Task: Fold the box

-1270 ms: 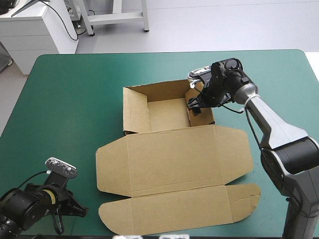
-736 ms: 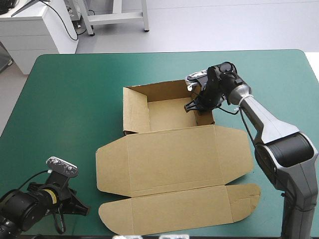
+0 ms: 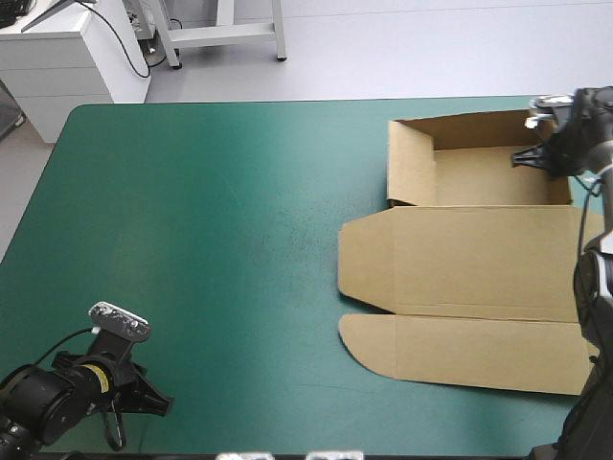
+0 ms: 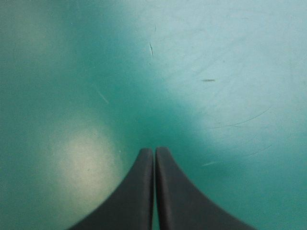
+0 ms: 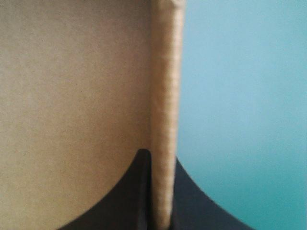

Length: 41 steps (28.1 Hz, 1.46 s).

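The brown box lies at the table's right side. Its tray part has raised walls at the far end, and its lid and front flap lie flat toward the near edge. My right gripper is at the tray's right wall, shut on it. In the right wrist view the wall's edge runs up between the black fingers, with board on one side and teal-green cover on the other. My left gripper rests near the front left corner, shut, with nothing in it; in its own view the gripper points at bare cover.
The box's flat lid reaches the table's right edge. The teal-green cover stretches from the box to the left edge, and the left arm sits low at the front left corner.
The right gripper has gone from open to shut on the tray's right wall. The whole box has slid right and toward the far edge with it. The left arm has not moved.
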Each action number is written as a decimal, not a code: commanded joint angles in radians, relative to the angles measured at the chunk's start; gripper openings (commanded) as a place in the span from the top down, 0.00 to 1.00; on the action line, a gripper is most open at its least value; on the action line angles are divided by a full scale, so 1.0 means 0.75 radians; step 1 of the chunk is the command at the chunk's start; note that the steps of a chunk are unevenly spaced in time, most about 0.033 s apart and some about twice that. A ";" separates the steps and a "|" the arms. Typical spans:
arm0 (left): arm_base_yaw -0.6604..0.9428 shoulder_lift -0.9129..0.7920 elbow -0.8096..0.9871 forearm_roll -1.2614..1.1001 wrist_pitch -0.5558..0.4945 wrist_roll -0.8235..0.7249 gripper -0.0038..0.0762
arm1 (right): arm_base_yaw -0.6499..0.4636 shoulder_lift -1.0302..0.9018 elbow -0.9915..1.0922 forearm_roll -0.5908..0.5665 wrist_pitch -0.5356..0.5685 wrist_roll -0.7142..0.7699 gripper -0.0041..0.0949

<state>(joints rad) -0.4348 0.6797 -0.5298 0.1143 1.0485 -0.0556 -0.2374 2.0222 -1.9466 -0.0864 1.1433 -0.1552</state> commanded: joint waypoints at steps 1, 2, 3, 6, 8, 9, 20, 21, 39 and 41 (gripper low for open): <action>-0.002 -0.003 -0.034 0.007 -0.046 0.005 0.96 | -0.165 -0.076 -0.048 -0.004 -0.024 -0.019 0.98; -0.002 -0.003 -0.034 0.007 -0.057 0.005 0.96 | -0.214 -0.076 -0.048 -0.004 -0.024 -0.021 0.98; -0.002 -0.003 -0.034 0.009 -0.063 0.005 0.96 | -0.256 -0.076 -0.048 -0.004 -0.021 -0.024 0.98; -0.002 -0.003 -0.034 0.016 -0.060 0.005 0.96 | -0.334 -0.076 -0.048 0.029 0.003 -0.028 0.97; -0.002 -0.003 -0.034 0.033 -0.057 0.005 0.96 | -0.355 -0.074 -0.042 0.090 0.010 -0.079 0.93; -0.002 -0.003 -0.034 0.045 -0.055 0.005 0.96 | -0.358 -0.074 -0.042 0.115 0.010 -0.103 0.86; -0.002 -0.003 -0.034 0.058 -0.046 0.010 0.96 | -0.359 -0.091 -0.116 0.158 0.127 -0.123 0.13; -0.002 -0.003 -0.034 0.058 -0.046 0.010 0.96 | -0.359 -0.106 -0.133 0.183 0.137 -0.118 0.17; -0.002 -0.003 -0.034 0.005 -0.156 -0.002 0.96 | -0.319 -0.515 0.045 0.694 0.137 -0.307 0.96; -0.002 -0.003 -0.034 -0.022 -0.192 -0.002 0.96 | -0.299 -0.588 0.144 0.691 0.136 -0.323 0.96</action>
<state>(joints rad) -0.4348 0.6797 -0.5298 0.1252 0.9813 -0.0486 -0.4766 1.6926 -1.8940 0.3919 1.2459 -0.3619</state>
